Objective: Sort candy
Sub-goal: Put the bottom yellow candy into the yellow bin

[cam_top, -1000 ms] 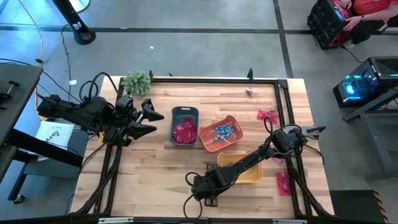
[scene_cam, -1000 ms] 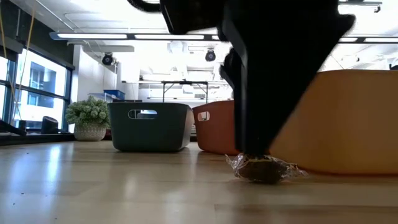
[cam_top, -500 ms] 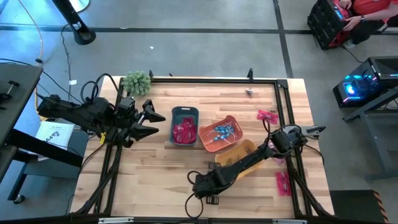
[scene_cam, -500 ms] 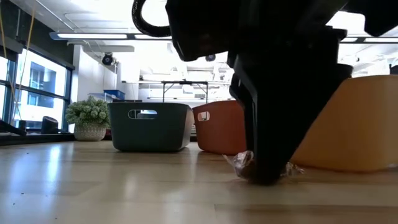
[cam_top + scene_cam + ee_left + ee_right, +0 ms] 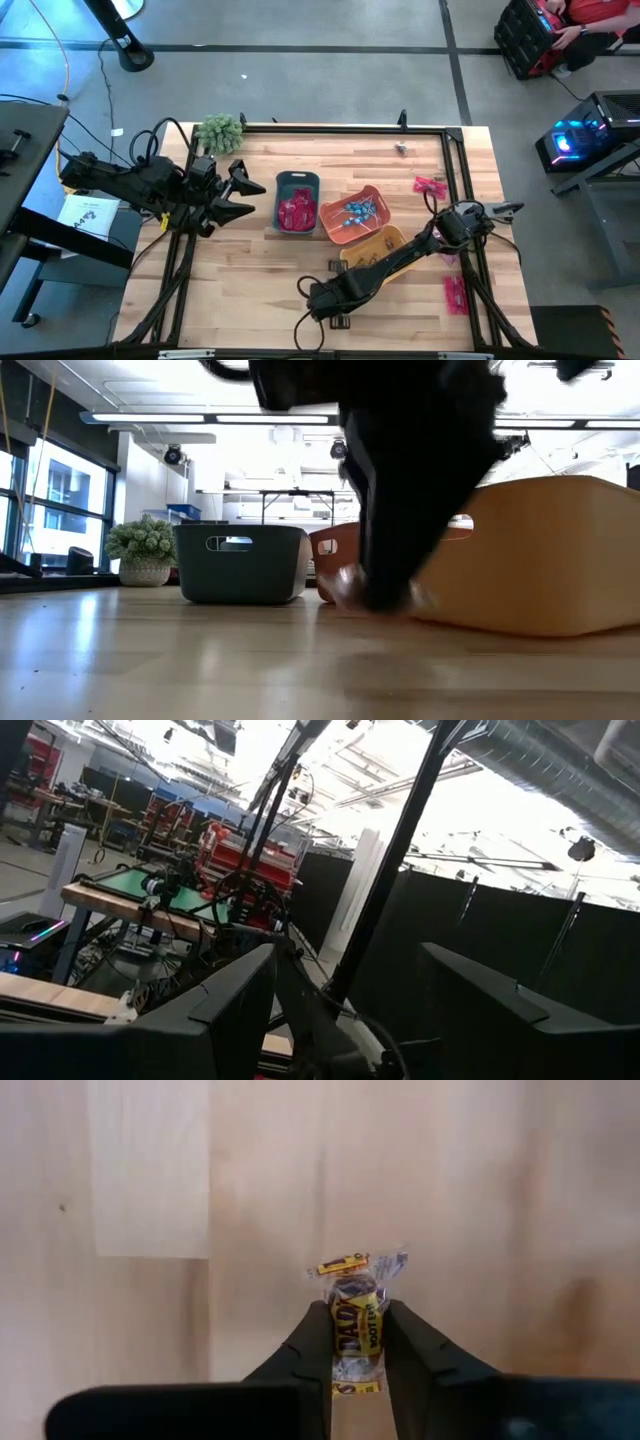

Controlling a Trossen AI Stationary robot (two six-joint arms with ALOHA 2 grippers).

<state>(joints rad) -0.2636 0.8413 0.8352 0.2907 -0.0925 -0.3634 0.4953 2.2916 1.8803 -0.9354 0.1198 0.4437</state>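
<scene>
My right gripper [image 5: 356, 1318] is shut on a small brown candy in a clear wrapper with a yellow label [image 5: 356, 1325]. It points down near the table's front edge, left of the yellow bin [image 5: 375, 248]. In the high view the right arm [image 5: 330, 292] hides the candy. In the low view the gripper [image 5: 385, 595] is a dark blur before the yellow bin [image 5: 540, 550]. My left gripper [image 5: 235, 195] waits open at the table's left side, its fingers apart in its wrist view [image 5: 347, 952]. My right gripper pinches the brown candy's middle [image 5: 356, 1342] between its two fingers, which come from above and point down. The twisted wrapper end [image 5: 352, 1266] sticks out past the fingertips. The low view is blurred, so I cannot tell whether the candy is clear of the table.
The grey-blue bin [image 5: 297, 200] holds pink-red packets and the orange bin [image 5: 352, 213] holds blue lollipops. Loose pink-red packets lie at the right edge [image 5: 430, 184] [image 5: 455, 293]. A small piece [image 5: 401, 149] lies at the far side. The green plant ball [image 5: 219, 131] stands at the far left corner.
My right gripper has shut on the brown candy and shifted a little toward the table's left edge. The yellow bin, which lies under the right arm, has slid toward the far left and turned askew.
</scene>
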